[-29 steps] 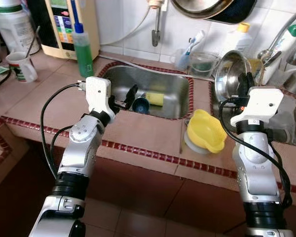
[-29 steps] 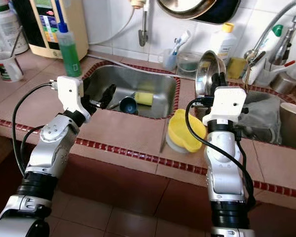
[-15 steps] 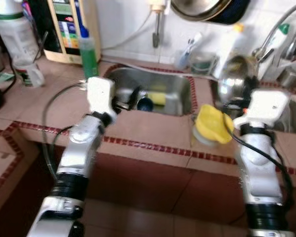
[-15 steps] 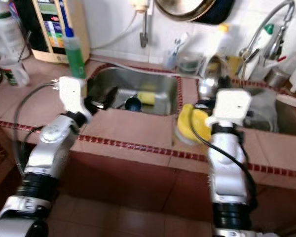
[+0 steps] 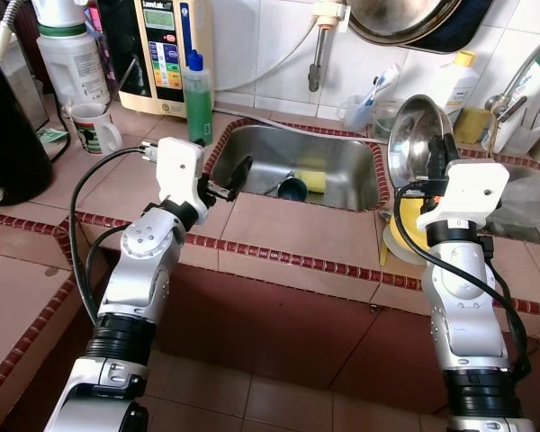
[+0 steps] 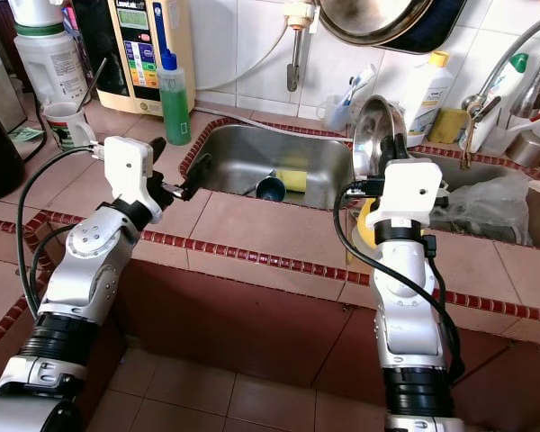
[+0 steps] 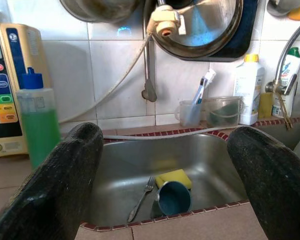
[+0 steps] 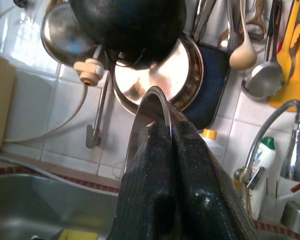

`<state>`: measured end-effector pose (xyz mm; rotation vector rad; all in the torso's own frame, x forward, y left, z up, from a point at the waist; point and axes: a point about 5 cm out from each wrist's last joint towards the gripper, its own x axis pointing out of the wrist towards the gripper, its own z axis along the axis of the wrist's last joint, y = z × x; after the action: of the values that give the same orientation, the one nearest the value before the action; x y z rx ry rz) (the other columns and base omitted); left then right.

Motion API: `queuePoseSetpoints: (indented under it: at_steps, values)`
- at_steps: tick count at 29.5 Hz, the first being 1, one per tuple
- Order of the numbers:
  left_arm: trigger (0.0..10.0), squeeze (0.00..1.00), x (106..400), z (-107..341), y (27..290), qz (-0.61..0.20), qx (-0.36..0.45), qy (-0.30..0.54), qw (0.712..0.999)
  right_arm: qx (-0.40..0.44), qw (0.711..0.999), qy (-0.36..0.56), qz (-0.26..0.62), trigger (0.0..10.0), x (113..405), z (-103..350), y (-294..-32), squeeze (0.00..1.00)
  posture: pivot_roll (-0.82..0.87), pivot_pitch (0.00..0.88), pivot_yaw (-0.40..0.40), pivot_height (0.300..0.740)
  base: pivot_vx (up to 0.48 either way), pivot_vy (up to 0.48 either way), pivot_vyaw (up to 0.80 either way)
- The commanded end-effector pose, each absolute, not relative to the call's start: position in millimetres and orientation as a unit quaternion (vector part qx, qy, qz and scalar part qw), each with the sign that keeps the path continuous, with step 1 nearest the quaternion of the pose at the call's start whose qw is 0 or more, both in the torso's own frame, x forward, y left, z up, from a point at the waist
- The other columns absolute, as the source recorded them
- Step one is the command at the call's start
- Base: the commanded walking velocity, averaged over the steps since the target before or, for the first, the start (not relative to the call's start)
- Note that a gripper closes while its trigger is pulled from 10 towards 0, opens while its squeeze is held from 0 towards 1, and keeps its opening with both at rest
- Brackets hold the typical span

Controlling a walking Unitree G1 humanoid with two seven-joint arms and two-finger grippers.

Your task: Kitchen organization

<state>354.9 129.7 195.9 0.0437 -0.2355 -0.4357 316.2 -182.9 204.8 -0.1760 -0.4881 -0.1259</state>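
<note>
My right gripper (image 5: 441, 151) is shut on the rim of a steel bowl (image 5: 418, 133), held upright on edge above the counter between the two sinks. In the right wrist view its fingers (image 8: 162, 185) pinch the bowl's rim (image 8: 151, 100). My left gripper (image 5: 238, 170) is open over the front left corner of the small steel sink (image 5: 342, 157), holding nothing. In the sink lie a blue cup (image 7: 174, 198), a yellow sponge (image 7: 174, 177) and a fork (image 7: 140, 200). A yellow dish (image 5: 409, 236) sits on the counter, partly hidden behind my right arm.
A green soap bottle (image 5: 196, 97), a mug (image 5: 92, 128) and a water purifier (image 5: 162, 45) stand at the back left. A black appliance (image 5: 9, 135) is at far left. Pans (image 5: 405, 13) hang on the wall. A second sink with a tap (image 5: 531, 67) lies right.
The whole view has shifted, so the camera moved. Against the counter both arms sit a little further left; my right arm now covers part of the yellow dish.
</note>
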Motion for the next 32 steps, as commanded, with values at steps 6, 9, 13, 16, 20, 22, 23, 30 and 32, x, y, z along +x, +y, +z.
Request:
queuePoseSetpoints:
  at_steps: [6, 9, 13, 16, 20, 22, 23, 30, 32]
  values:
    - [10.0, 0.00, 352.6, 199.7, 125.1, -0.228, 0.034, -0.120, 0.966, -0.087, 0.963, -0.248, -0.061, 10.0, 318.1, 209.7, -183.4, 0.00, -0.02, 0.000, -0.036, 0.740, 0.448, 0.000, 0.00]
    - [10.0, 0.00, 352.6, 199.3, 125.1, -0.228, 0.035, -0.118, 0.966, -0.087, 0.963, -0.247, -0.061, 10.0, 317.9, 209.2, -183.7, 0.00, -0.02, 0.000, -0.037, 0.740, 0.469, 0.000, 0.00]
    - [10.0, 0.00, 352.1, 198.7, 124.5, -0.229, 0.034, -0.116, 0.966, -0.087, 0.963, -0.246, -0.061, 10.0, 317.8, 208.7, -183.6, 0.00, -0.02, 0.000, -0.036, 0.740, 0.469, 0.000, 0.00]
    - [10.0, 0.00, 351.7, 198.4, 124.4, -0.229, 0.034, -0.114, 0.966, -0.086, 0.964, -0.246, -0.060, 10.0, 317.3, 207.9, -183.2, 0.00, -0.02, 0.000, -0.035, 0.740, 0.469, 0.000, 0.00]
    - [10.0, 0.00, 351.9, 198.6, 124.2, -0.229, 0.034, -0.113, 0.966, -0.086, 0.964, -0.245, -0.060, 10.0, 317.1, 207.6, -183.2, 0.00, -0.02, 0.000, -0.034, 0.740, 0.469, 0.000, 0.00]
    - [10.0, 0.00, 351.9, 198.6, 124.2, -0.230, 0.034, -0.113, 0.966, -0.086, 0.964, -0.245, -0.060, 10.0, 317.1, 207.6, -183.2, 0.00, -0.02, 0.000, -0.034, 0.740, 0.469, 0.000, 0.00]
    - [10.0, 0.00, 352.1, 198.5, 123.8, -0.230, 0.034, -0.113, 0.966, -0.087, 0.964, -0.245, -0.059, 10.0, 317.2, 207.7, -183.2, 0.00, -0.02, 0.000, -0.034, 0.740, 0.472, 0.000, 0.00]
    - [10.0, 0.00, 353.9, 198.1, 124.3, -0.218, 0.002, -0.104, 0.970, -0.085, 0.965, -0.243, -0.051, 10.0, 318.0, 207.9, -181.8, 0.00, -0.02, 0.000, -0.038, 0.740, 0.189, 0.000, 0.00]
    - [10.0, 0.00, 354.0, 197.9, 124.3, -0.218, 0.005, -0.102, 0.971, -0.084, 0.965, -0.242, -0.048, 10.0, 318.3, 207.8, -181.3, 0.00, -0.02, 0.000, -0.038, 0.740, 0.000, 0.000, 0.00]
